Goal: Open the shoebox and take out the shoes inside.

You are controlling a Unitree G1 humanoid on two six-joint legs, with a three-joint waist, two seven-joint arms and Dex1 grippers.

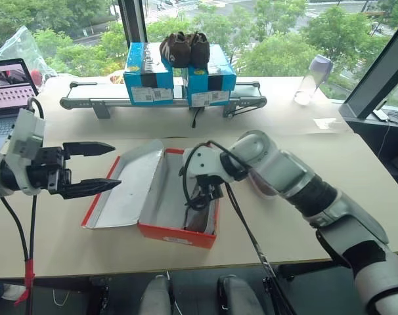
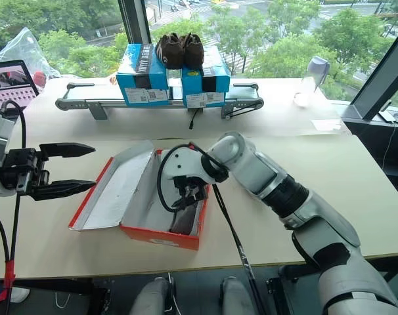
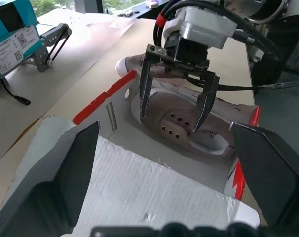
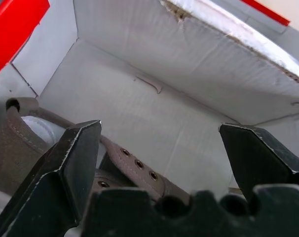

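The red shoebox (image 1: 176, 235) stands open on the table, its lid (image 1: 130, 184) laid flat to the left with the pale inside up. One grey shoe (image 3: 174, 111) lies inside, against the right wall. My right gripper (image 1: 202, 197) reaches down into the box, open, with its fingers astride the shoe's laced top (image 4: 137, 165); I cannot tell if they touch it. A second grey shoe (image 3: 132, 64) lies on the table just outside the box's right wall, partly hidden by my right arm. My left gripper (image 1: 115, 166) hovers open by the lid's left edge, holding nothing.
At the back, two blue boxes (image 1: 150, 75) with a dark brown pair of shoes (image 1: 184, 49) on top sit on a long grey rail (image 1: 87, 98). A laptop (image 1: 8, 88) is far left, a plastic bottle (image 1: 312, 79) back right. Bare tabletop lies right of the box, except for the second grey shoe.
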